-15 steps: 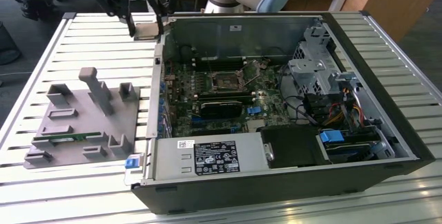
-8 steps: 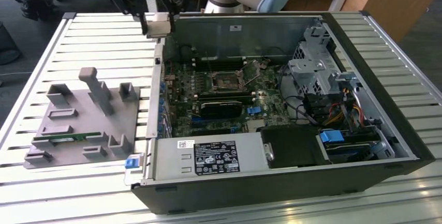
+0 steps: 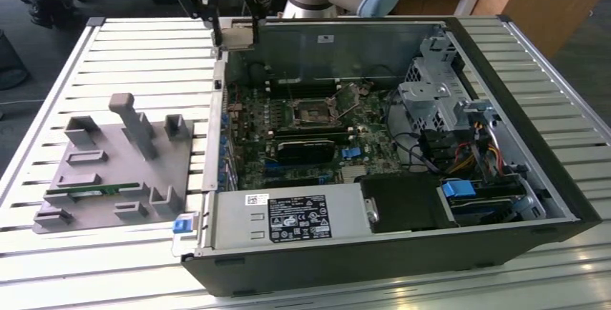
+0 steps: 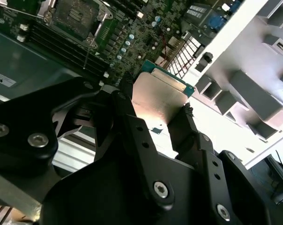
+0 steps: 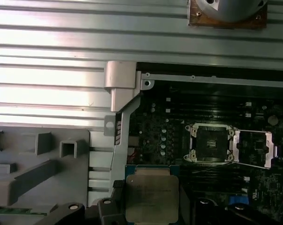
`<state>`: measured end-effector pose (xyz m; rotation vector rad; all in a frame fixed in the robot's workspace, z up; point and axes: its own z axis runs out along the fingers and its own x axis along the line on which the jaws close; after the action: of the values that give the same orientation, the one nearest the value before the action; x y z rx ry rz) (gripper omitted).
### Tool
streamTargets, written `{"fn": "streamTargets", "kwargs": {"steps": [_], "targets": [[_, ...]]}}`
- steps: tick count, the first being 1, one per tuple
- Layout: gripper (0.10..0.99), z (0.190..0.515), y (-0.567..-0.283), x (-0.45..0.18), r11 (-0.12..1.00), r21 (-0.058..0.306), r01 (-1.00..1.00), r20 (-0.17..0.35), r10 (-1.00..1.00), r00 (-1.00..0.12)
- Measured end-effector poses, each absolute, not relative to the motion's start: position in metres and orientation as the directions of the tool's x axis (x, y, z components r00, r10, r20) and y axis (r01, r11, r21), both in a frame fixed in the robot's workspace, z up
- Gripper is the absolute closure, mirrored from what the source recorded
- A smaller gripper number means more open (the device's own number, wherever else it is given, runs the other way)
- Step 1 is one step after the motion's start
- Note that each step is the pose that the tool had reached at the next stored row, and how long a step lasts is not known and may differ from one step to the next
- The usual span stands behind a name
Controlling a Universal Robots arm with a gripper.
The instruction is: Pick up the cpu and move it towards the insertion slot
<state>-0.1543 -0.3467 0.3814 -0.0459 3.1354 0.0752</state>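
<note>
The cpu (image 5: 152,197), a flat square chip with a pale metal top, was held in the air by the gripper (image 4: 156,115), whose two black fingers (image 4: 127,110) were clamped on opposite edges of it; in the exterior view the cpu (image 3: 239,37) hung at the far corner of the open computer case (image 3: 534,160), toward the exterior view's left, above the case wall and not yet over the board. Going from the exterior view's left, a grey plastic fixture (image 3: 114,170) with upright blocks and recesses lay on the slatted metal table (image 3: 57,253), and a thin green memory stick (image 3: 91,190) lay in it near its front edge. Next came the case's metal side wall, then the green motherboard (image 3: 286,120) inside. The insertion slot (image 3: 313,114), a dark square socket in a silvery frame, sat near the middle of the board, well apart from the cpu; in the first wrist view the insertion slot (image 5: 210,143) lay beside its hinged metal cover (image 5: 254,148), which was swung open. A long black card (image 3: 308,149) lay just in front of the socket. A labelled power supply (image 3: 286,220) filled the near side of the case, and further toward the exterior view's right stood drive cages (image 3: 439,102) and bundled cables (image 3: 468,156).
</note>
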Motion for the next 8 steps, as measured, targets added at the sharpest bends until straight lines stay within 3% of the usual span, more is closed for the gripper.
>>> {"fn": "streamTargets", "kwargs": {"steps": [8], "targets": [[0.541,0.378,-0.343,-0.133,0.999,0.048,-0.022,-0.006,-0.021,-1.0]]}}
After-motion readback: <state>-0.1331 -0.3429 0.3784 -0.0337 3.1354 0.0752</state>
